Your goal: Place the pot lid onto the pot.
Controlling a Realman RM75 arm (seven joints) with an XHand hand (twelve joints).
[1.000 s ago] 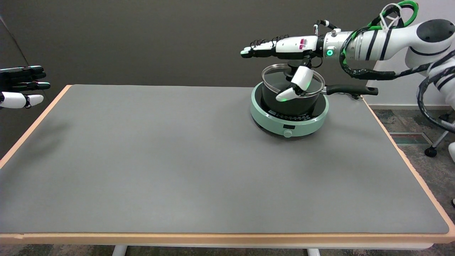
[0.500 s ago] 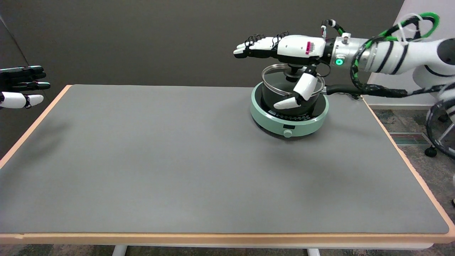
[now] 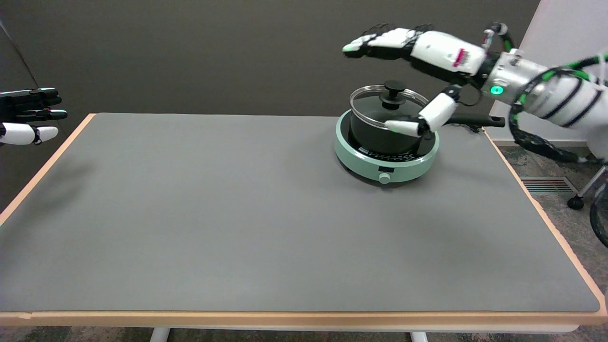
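Raised above the pot, the right hand [image 3: 427, 52] is spread open with nothing in it: its fingers [image 3: 380, 39] reach out flat toward the left, and the thumb [image 3: 420, 121] hangs down in front of the pot's right side, its tip just before the rim. Clear air shows between the palm and the black knob [image 3: 394, 86] of the glass pot lid [image 3: 380, 99], which sits level on the black pot [image 3: 380, 135].

That pot stands on a round mint-green induction cooker [image 3: 365, 164] with a front dial, set at the far right of the desk [image 3: 237, 213]. Its black handle [image 3: 468, 120] points right, nearly out to the desk's right edge.

Small white markings ring the cooker's top, too small to read. A red label on the back of the hand is likewise unreadable.

Left and near of the cooker, the grey desk surface runs broad and bare to its wood-coloured edges.
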